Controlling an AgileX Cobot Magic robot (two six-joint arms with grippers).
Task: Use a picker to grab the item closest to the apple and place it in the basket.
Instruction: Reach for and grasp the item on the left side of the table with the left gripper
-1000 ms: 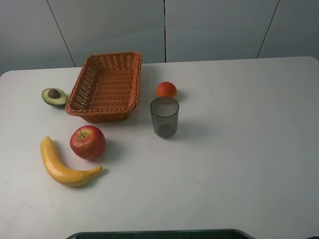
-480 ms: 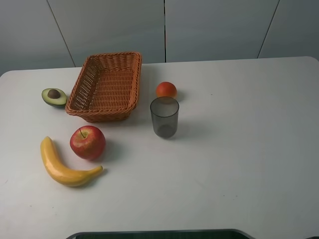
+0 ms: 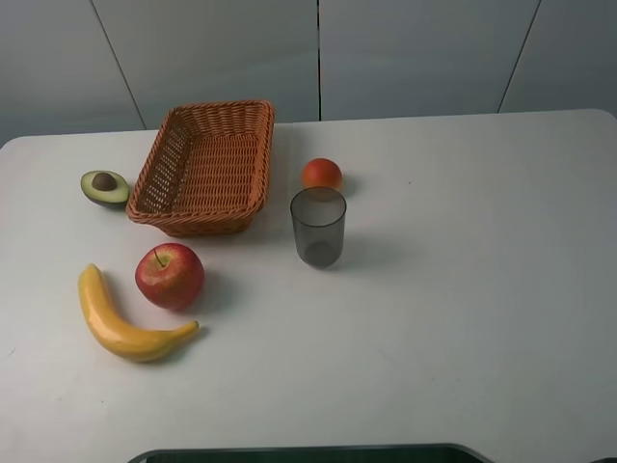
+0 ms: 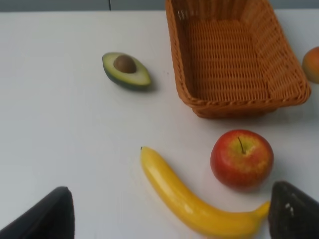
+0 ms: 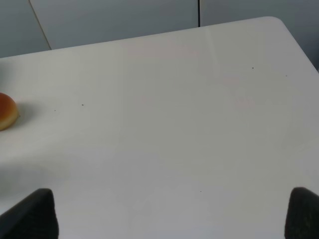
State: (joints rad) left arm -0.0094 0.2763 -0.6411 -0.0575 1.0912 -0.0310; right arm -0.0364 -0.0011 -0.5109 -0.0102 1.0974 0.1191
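A red apple point(image 3: 170, 276) point(image 4: 241, 159) rests on the white table at the front left. A yellow banana point(image 3: 123, 322) point(image 4: 192, 199) curves just in front of it, the closest thing to it. The wicker basket point(image 3: 205, 166) point(image 4: 234, 55) stands empty behind the apple. Neither gripper shows in the high view. In the left wrist view my left gripper point(image 4: 172, 221) is open, its dark fingertips point(image 4: 47, 216) wide apart on the near side of the banana. My right gripper point(image 5: 169, 214) is open over bare table, far from the fruit.
A halved avocado point(image 3: 104, 187) point(image 4: 126, 70) lies left of the basket. An orange point(image 3: 322, 175) point(image 5: 7, 111) sits right of the basket, with a grey translucent cup point(image 3: 318, 227) just in front of it. The table's right half holds nothing.
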